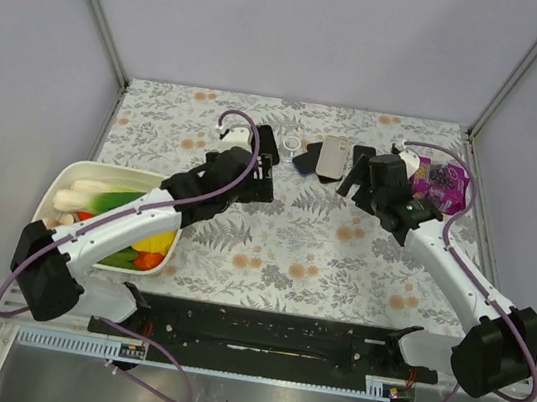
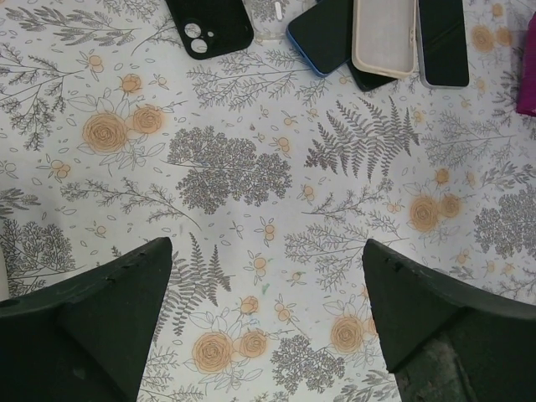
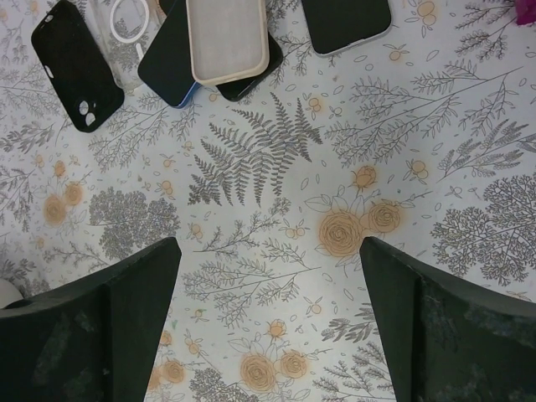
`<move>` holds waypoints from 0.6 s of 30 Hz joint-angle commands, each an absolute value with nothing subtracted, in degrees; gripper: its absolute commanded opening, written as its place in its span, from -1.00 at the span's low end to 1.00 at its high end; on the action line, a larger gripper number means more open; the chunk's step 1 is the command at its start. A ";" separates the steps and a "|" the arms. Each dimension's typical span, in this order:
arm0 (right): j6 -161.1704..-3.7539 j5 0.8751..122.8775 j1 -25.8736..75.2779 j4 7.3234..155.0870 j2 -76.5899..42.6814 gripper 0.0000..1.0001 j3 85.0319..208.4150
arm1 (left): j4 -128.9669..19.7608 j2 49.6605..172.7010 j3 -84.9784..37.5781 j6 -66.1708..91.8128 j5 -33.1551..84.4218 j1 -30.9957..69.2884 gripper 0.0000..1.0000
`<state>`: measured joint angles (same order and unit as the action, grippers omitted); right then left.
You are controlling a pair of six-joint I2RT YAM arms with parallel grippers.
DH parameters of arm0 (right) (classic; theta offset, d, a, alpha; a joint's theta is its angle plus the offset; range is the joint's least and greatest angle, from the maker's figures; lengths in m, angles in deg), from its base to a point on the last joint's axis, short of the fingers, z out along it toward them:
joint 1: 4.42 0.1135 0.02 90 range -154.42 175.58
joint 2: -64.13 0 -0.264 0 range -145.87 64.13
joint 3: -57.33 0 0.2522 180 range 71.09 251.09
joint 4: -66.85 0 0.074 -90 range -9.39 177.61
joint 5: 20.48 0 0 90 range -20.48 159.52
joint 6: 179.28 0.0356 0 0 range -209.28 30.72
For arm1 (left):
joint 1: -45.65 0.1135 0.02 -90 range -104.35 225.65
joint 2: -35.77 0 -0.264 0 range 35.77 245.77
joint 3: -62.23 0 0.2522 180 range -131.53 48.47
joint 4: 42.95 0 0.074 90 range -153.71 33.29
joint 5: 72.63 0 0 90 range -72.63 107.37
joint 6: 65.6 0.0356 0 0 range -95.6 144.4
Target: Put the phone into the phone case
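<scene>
While the left gripper (image 2: 266,249) and right gripper (image 3: 268,243) hang spread and empty, the phone (image 3: 346,21) lies uncased on the table (image 3: 276,167), near the beige phone case (image 3: 226,38); grasping and insertion remain.

No text, brand, number or sign can be read in any view. The crinkled purple plastic packet (image 1: 444,187) at the far right of the floral-patterned bench (image 1: 271,252) has light and dark markings, but they are too small to make out. The black phone case with camera cut-outs (image 2: 211,27) and the beige phone case (image 2: 385,35) show only plain surfaces.
</scene>
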<state>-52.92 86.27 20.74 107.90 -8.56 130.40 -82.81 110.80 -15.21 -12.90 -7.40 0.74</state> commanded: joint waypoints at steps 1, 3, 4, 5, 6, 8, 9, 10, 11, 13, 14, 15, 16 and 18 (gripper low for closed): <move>-52.89 84.55 20.54 107.77 -10.31 0.97 134.63 | -80.35 108.20 -14.90 -11.37 -4.78 1.08 0.98; -53.76 84.20 20.10 107.68 -12.06 0.97 136.20 | -81.66 108.11 -15.16 -11.20 -4.25 1.17 0.98; -54.64 83.50 19.75 107.68 -13.03 0.97 137.43 | -82.36 108.02 -15.25 -11.37 -4.25 1.09 0.98; -54.91 82.88 19.05 107.68 -14.43 0.97 138.66 | -82.54 107.76 -15.08 -11.63 -3.90 1.26 0.98; -55.00 81.92 18.09 107.94 -15.67 0.97 140.16 | -82.55 107.50 -14.73 -11.90 -3.38 1.26 0.98; -54.65 79.98 16.15 107.77 -18.65 0.97 142.53 | -82.55 107.06 -14.29 -12.34 -2.50 1.44 0.98; -54.39 79.19 15.18 107.77 -19.97 0.97 144.02 | -82.98 106.97 -14.11 -12.60 -2.14 1.61 0.98; -53.86 78.40 14.39 107.77 -21.64 0.97 145.26 | -83.33 106.79 -14.02 -12.86 -1.79 1.70 0.98; -53.77 77.87 13.60 107.68 -23.22 0.97 146.84 | -84.03 106.79 -14.02 -12.95 -1.53 1.96 0.98; -53.51 77.69 12.72 108.38 -27.26 0.92 150.09 | -85.35 106.97 -14.28 -12.95 -1.26 2.31 0.98; -53.59 77.43 12.28 108.73 -29.11 0.88 152.10 | -85.97 107.14 -14.46 -12.95 -1.26 2.58 0.98; -53.77 77.25 11.75 109.17 -32.00 0.86 153.86 | -86.58 107.14 -14.55 -13.04 -1.00 2.84 0.98; -53.68 77.51 11.57 109.70 -33.50 0.82 155.88 | -86.85 107.14 -14.64 -13.04 -0.74 3.10 0.98; -53.51 78.13 11.22 111.27 -38.16 0.76 160.54 | -87.12 107.05 -14.55 -12.87 -0.12 3.63 0.98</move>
<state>-53.44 78.80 12.00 109.25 -31.81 152.58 -86.01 108.57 -14.36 -12.75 -1.98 2.58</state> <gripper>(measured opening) 0.903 0.988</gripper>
